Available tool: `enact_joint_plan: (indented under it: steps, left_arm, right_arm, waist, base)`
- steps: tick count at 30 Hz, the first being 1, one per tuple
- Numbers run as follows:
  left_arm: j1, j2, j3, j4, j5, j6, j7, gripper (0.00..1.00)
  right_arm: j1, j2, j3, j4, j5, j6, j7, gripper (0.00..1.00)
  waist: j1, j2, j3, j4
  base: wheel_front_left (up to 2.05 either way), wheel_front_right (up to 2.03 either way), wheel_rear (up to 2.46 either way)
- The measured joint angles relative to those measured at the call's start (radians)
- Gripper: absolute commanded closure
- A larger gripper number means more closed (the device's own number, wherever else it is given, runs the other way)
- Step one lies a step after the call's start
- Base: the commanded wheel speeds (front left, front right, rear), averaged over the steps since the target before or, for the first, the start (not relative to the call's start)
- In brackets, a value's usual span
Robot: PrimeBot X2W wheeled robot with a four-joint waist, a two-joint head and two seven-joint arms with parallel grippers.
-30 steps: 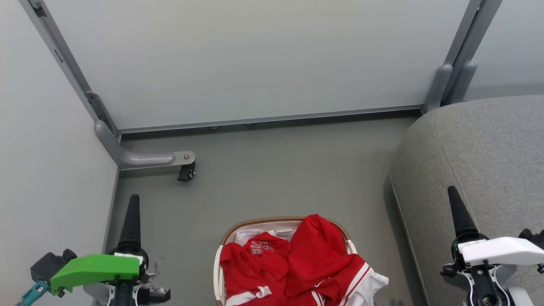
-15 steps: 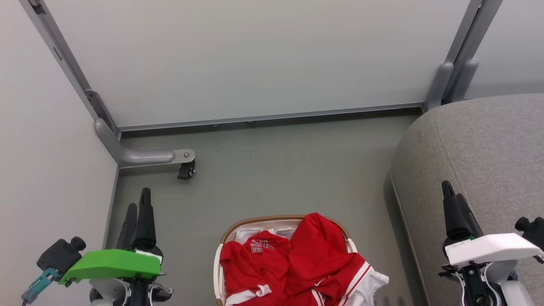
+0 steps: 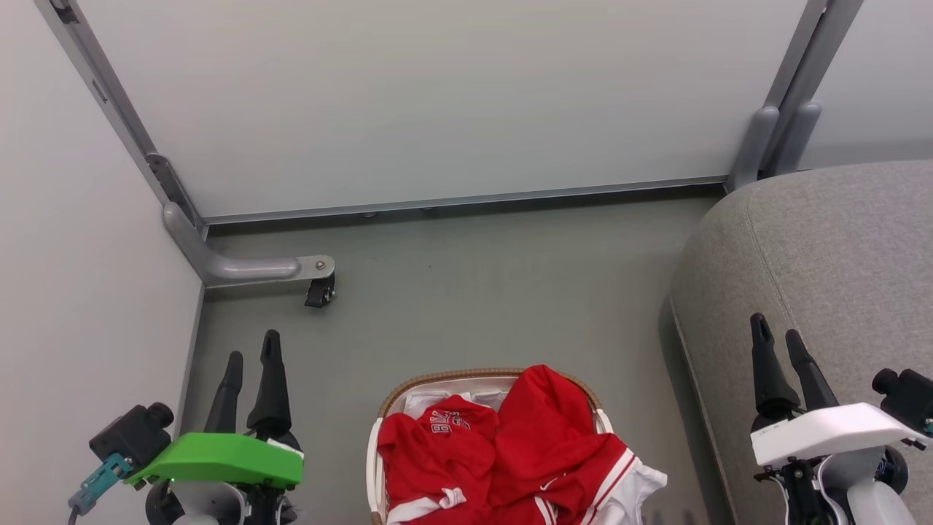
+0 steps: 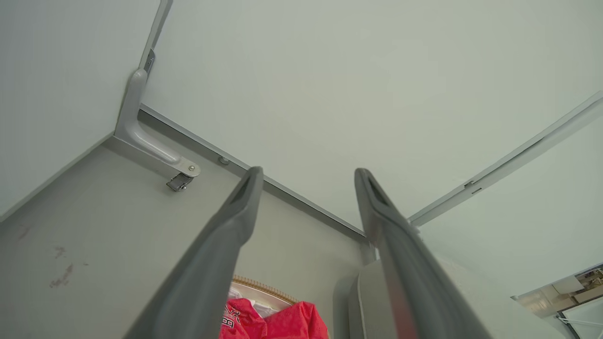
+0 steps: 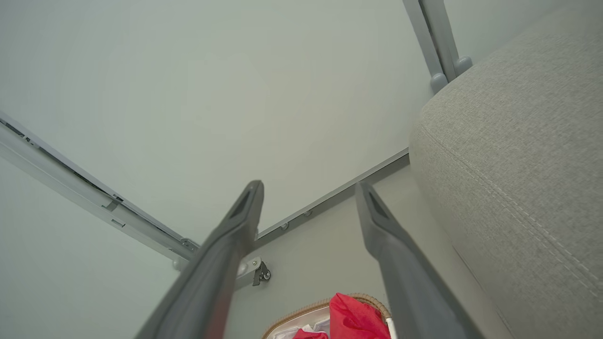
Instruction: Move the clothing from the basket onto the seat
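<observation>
clothing [image 3: 510, 452] heaped in basket [image 3: 437, 380] on floor, between the two grippers, touching neither. left gripper [image 3: 253, 346] fingers spread, empty, left of basket. right gripper [image 3: 774, 326] spread, empty, by seat [image 3: 838, 255]. head view gives striped hem spilling over basket's rim; right wrist view gives seat's stitched seam.

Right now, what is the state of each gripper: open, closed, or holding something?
Left gripper: open, holding nothing.
Right gripper: open, holding nothing.
</observation>
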Motion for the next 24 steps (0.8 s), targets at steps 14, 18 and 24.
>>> enact_joint_plan:
  steps: [14, 18, 24]
  left_arm:
    - [0.005, 0.001, -0.022, 0.046, 0.127, 0.002, -0.039, 0.00]
    - [0.005, 0.001, -0.029, 0.055, 0.158, 0.002, -0.049, 0.00]
    - [0.005, 0.001, -0.040, 0.065, 0.201, 0.002, -0.064, 0.00]
  right_arm:
    - [0.007, -0.002, 0.007, 0.016, -0.171, 0.000, -0.041, 0.00]
    - [0.010, -0.002, 0.009, 0.022, -0.214, 0.000, -0.050, 0.00]
    - [0.013, -0.003, 0.012, 0.026, -0.277, 0.000, -0.066, 0.00]
  waist:
    - [0.0000, 0.0000, 0.001, 0.007]
    - [0.0000, 0.0000, 0.001, 0.009]
    - [0.0000, 0.0000, 0.000, 0.012]
  base:
    - [0.00, 0.00, 0.00]
    - [0.00, 0.00, 0.00]
    - [0.00, 0.00, 0.00]
